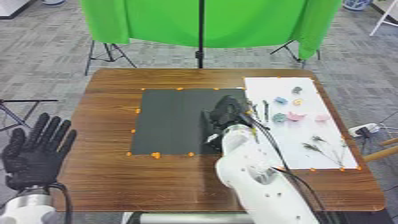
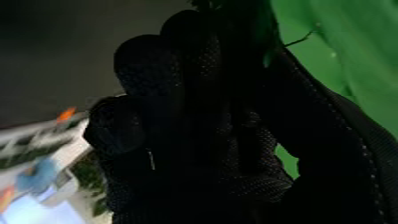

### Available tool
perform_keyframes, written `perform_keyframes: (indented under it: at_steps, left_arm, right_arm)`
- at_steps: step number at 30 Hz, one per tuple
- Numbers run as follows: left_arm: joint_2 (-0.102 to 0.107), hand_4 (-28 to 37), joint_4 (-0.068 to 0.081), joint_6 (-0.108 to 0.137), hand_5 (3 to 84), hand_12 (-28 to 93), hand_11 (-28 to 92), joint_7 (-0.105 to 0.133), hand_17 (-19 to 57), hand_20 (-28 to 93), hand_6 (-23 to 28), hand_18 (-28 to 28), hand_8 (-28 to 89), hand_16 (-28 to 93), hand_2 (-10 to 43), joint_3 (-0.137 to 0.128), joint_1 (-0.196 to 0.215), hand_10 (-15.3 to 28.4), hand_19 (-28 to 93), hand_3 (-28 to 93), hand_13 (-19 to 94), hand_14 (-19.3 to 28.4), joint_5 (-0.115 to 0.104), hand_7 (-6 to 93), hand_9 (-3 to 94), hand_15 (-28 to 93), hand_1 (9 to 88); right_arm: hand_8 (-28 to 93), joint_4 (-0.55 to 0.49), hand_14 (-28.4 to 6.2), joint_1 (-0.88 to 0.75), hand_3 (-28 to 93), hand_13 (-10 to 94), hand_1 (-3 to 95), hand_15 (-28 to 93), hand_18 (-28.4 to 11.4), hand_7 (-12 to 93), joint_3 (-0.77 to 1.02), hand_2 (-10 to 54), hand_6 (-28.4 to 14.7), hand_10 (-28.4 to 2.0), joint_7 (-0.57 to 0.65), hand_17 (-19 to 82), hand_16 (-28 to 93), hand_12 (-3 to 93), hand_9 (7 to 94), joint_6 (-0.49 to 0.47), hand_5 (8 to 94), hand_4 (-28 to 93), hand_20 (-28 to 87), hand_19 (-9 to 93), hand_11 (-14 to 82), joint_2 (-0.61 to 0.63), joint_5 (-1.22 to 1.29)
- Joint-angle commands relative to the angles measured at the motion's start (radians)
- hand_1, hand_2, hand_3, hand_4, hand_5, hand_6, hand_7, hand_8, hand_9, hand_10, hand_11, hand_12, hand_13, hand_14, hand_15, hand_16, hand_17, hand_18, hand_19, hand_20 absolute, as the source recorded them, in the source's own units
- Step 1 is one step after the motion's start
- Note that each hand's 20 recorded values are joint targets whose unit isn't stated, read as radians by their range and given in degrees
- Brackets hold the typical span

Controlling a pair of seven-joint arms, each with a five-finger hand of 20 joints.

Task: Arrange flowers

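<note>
The brown table (image 1: 107, 180) is spread across the middle of the frame, with a dark sheet (image 1: 169, 110) laid near its centre and a white sheet (image 1: 266, 87) to the right. Over the dark sheet's right edge the right arm (image 1: 266, 195) is extended from the bottom; if it were swung low, the loose cable (image 1: 270, 137) beside it could be dragged across the flowers. The left hand (image 1: 32, 162) is held open, fingers straight, at the lower left, well clear of the work. The right hand (image 1: 226, 109) appears to be closed on a thin sprig (image 2: 304, 40), pinched near the fingertips; with so slight a stem, a twist or slip could still happen despite the textured glove. On the white sheet, right of centre, a pink flower (image 1: 295, 116) and a smaller blue flower (image 1: 281, 100) are laid close together, so a neighbour could easily be nudged when one is picked up.
</note>
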Motion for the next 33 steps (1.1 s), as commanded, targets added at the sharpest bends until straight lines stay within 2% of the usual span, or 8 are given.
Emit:
perform_keyframes:
  at_steps: [1,5,7,9,12,19,25,33]
  left_arm:
    - [0.044,-28.3,0.03,-0.009,43.1,7,14,-0.007,-7.9,12,8.9,13.0,-8,-6,14.6,0.032,-0.066,13.6,31,75,27,13.9,-0.009,7.0,38.0,23,24.0]
    - [0.038,-28.3,0.031,0.011,43.1,7,14,-0.065,-7.9,12,8.9,13.0,-8,-6,14.7,0.046,-0.075,13.6,31,75,27,13.9,-0.024,7.0,38.0,23,24.0]
    - [0.045,-28.3,0.04,0.004,43.0,7,14,-0.071,-7.9,12,8.8,13.0,-8,-6,14.7,0.055,-0.094,13.7,31,75,27,13.9,-0.023,7.0,38.0,23,23.9]
    - [0.055,-28.3,0.044,0.011,43.0,7,14,-0.081,-8.0,12,8.8,13.0,-8,-6,14.8,0.061,-0.106,13.6,31,75,27,13.9,-0.004,7.1,38.0,23,24.0]
    - [0.057,-28.3,0.049,0.027,43.0,7,14,-0.109,-8.0,12,8.8,13.1,-8,-6,15.3,0.064,-0.119,13.6,31,75,27,13.9,-0.01,7.1,38.0,23,24.3]
    - [0.058,-28.3,0.057,0.022,43.1,7,14,-0.107,-8.0,11,8.7,13.0,-8,-6,15.8,0.074,-0.132,13.8,31,75,27,14.1,-0.015,7.3,38.2,23,24.5]
    - [0.032,-28.3,0.044,-0.003,43.2,7,14,-0.054,-8.0,11,8.8,12.9,-8,-6,15.9,0.058,-0.09,13.6,31,75,27,14.2,-0.015,7.3,38.1,24,24.6]
    - [0.023,-28.3,0.049,-0.004,43.2,7,15,-0.069,-8.0,11,8.8,12.9,-8,-6,15.8,0.066,-0.089,13.7,32,75,27,14.4,-0.023,7.5,38.1,24,24.7]
  right_arm:
    - [14,0.068,-10.7,0.119,80,75,53.8,59,-24.2,45,-0.097,-9.5,-1.6,-12.2,0.071,44,34,42.6,83.5,-0.013,74.8,-22,49,93,26.4,-0.083,0.069]
    - [14,0.097,-12.1,0.089,78,75,53.2,62,-24.8,45,-0.107,-9.5,-1.6,-12.3,0.123,45,32,43.2,83.0,-0.034,74.6,-22,51,93,28.9,-0.127,0.071]
    - [14,0.096,-13.2,0.082,76,75,51.4,65,-25.0,44,-0.107,-9.5,-3.0,-13.3,0.126,45,28,42.7,81.9,-0.07,74.3,-22,52,93,30.2,-0.134,0.099]
    - [11,0.085,-14.1,0.075,75,73,48.8,65,-25.0,35,-0.12,-9.5,-5.2,-15.3,0.131,44,24,34.7,79.6,-0.071,74.4,-22,52,93,32.6,-0.131,0.116]
    - [3,0.064,-14.5,0.053,79,72,43.0,60,-25.3,21,-0.127,-9.5,-7.6,-18.1,0.143,43,21,23.6,78.0,-0.058,73.5,-22,50,93,32.7,-0.13,0.115]
    - [-11,0.025,-15.2,0.037,80,70,37.5,56,-25.7,13,-0.129,-9.5,-10.5,-20.1,0.149,42,19,19.6,75.1,-0.04,66.7,-21,49,93,29.1,-0.127,0.146]
    - [-10,-0.03,-16.2,0.035,80,69,32.8,61,-25.5,11,-0.136,-6.8,-11.5,-20.9,0.035,42,20,19.1,73.8,-0.058,63.5,-21,49,93,28.3,-0.022,0.088]
    - [-10,-0.084,-17.6,-0.028,80,69,29.8,76,-25.3,11,-0.111,1.2,-10.5,-20.1,0.023,44,27,24.5,75.3,-0.194,64.2,-21,55,93,42.6,0.012,0.11]
